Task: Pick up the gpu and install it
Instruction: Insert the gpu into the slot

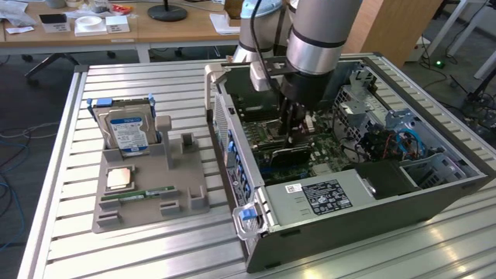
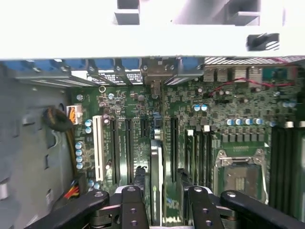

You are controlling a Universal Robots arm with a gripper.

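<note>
While the gpu point(image 2: 157, 176) stands on edge over the green motherboard point(image 2: 228, 109) at the centre of the wrist view, the tool point(image 2: 161, 200) holds its fingers open, one on each side with gaps between. Seen from the exterior view, the arm reaches into the open computer case point(image 1: 356, 203) at centre frame. At left, a grey holder point(image 1: 147, 197) on the desk point(image 1: 139, 256) carries a blue-labelled hard drive point(image 1: 128, 135) and a memory stick point(image 1: 138, 193).

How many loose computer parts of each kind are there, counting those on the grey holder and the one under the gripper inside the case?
hard drive: 1
processor chip: 1
memory stick: 1
gpu: 1
Total: 4
</note>
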